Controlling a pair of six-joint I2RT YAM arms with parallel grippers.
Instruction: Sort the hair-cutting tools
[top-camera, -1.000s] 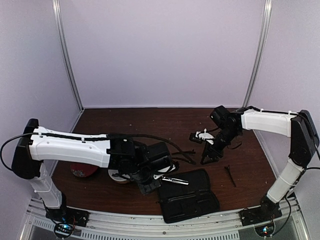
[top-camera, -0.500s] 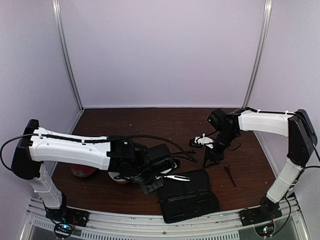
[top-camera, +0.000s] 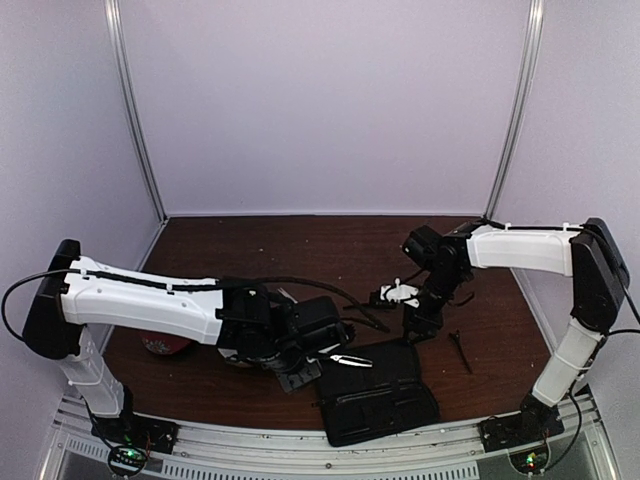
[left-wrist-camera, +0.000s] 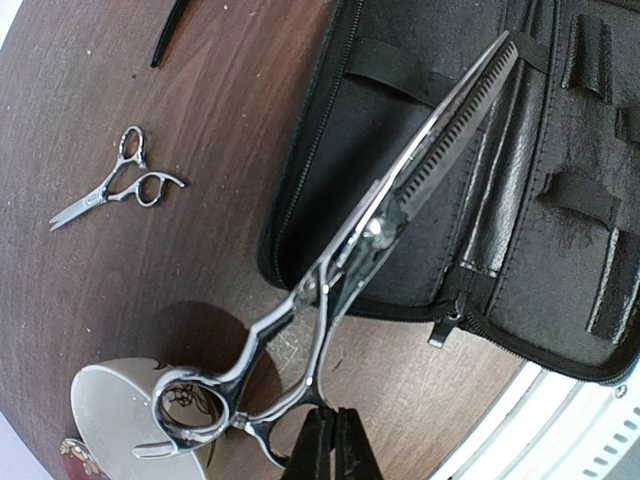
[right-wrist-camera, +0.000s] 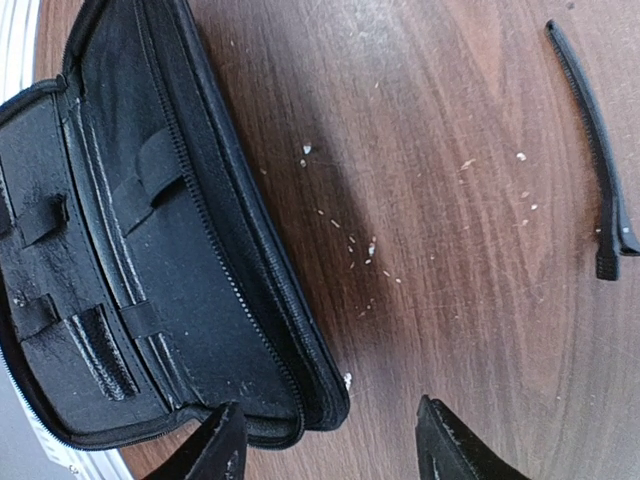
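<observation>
My left gripper is shut on the handle of large silver thinning scissors, whose blades reach out over the open black pouch. The same scissors show in the top view at the pouch's left edge. Small silver scissors lie on the table beyond the pouch. A thin black stick lies further off. My right gripper stands open and holds nothing, just above the pouch's corner and bare wood. A thin black clip lies on the table to its right.
A white bowl sits on the table under the held scissors' ring handles, mostly hidden beneath the left arm in the top view. A red round object lies near the left arm. The metal table rail runs along the near edge.
The right arm has come slightly nearer, toward the pouch, and its jaws stand a little wider. The left gripper still holds the large scissors at the pouch's edge.
</observation>
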